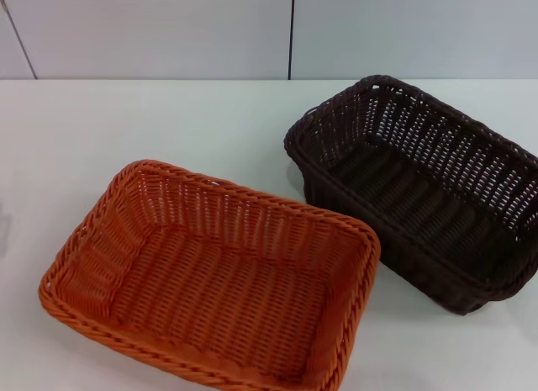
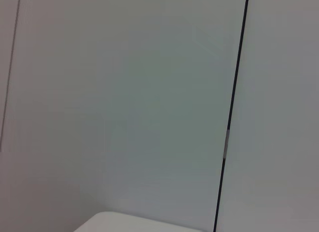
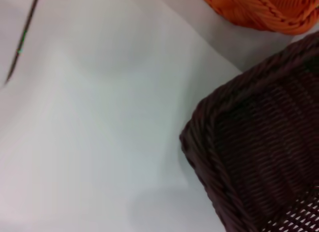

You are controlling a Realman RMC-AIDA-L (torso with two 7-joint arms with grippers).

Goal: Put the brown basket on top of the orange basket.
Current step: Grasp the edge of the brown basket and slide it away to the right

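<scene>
The orange basket [image 1: 210,282] sits on the white table at the front left, empty, its long side slanting toward the front right. The brown basket [image 1: 416,189] stands beside it at the right and farther back, also empty, with a narrow gap between their near corners. The right wrist view looks down on a corner of the brown basket [image 3: 249,157] from close by, with a bit of the orange basket's rim [image 3: 264,10] beyond it. Neither gripper shows in any view. The left wrist view shows only wall and a table corner.
The white table [image 1: 126,122] stretches bare to the left and behind the baskets. A white panelled wall [image 1: 168,29] with dark seams rises right behind the table's far edge.
</scene>
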